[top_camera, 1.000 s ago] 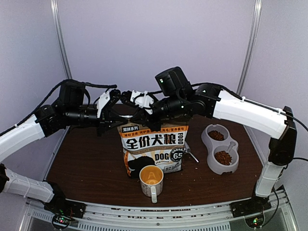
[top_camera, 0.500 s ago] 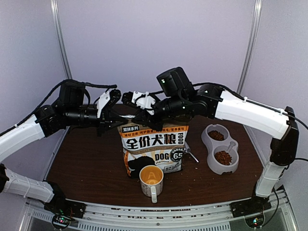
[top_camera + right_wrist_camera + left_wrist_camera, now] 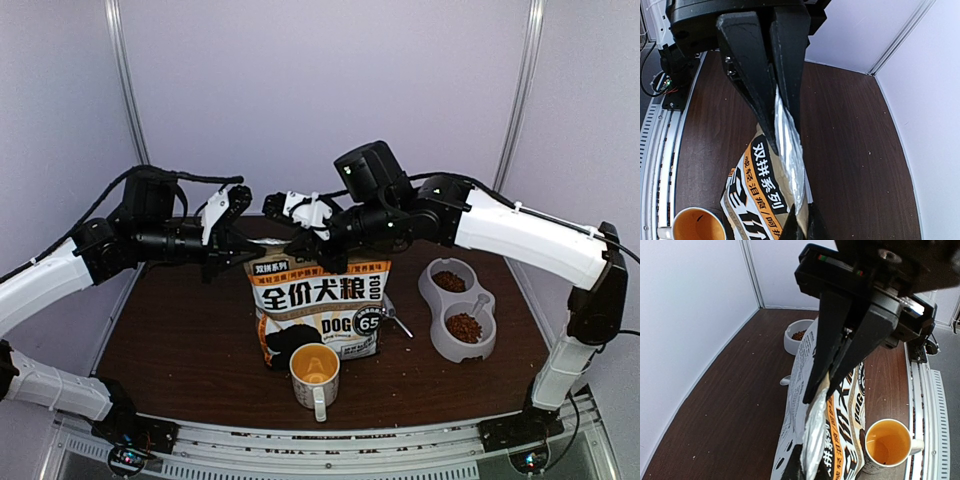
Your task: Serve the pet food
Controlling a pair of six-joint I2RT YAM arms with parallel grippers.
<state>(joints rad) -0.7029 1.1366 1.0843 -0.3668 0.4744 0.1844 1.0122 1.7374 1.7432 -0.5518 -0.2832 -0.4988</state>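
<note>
**Figure: two arms at the mouth of the bag.** The upright bag (image 3: 320, 310) stands mid-table (image 3: 180, 340), its printed face towards the arm bases.

- **Left end effector** (image 3: 821, 390): pressed together on the bag's top edge, with the silver lining showing at its fingertips.
- **Right end effector** (image 3: 785, 137): pinching the same edge a little further along, coming from the opposite side.
- **Pet food** (image 3: 463, 327): lies in both wells of the grey twin bowl (image 3: 470, 352), to the right of the bag and apart from it. Whatever is in the bag is hidden.
- **Orange-lined mug** (image 3: 305, 390): stands just in front of the bag.

The step in hand appears to be working the bag's mouth. Whether the aim is to part it or to close it cannot be told from here.

Done well, each pinch stays deep enough on the film that the slick lining does not slide out. Any pull should run level and evenly shared between the arms, not upward. The soft bag is likely to lean or lift if one side leads, and the mug sits where it would fall.
</note>
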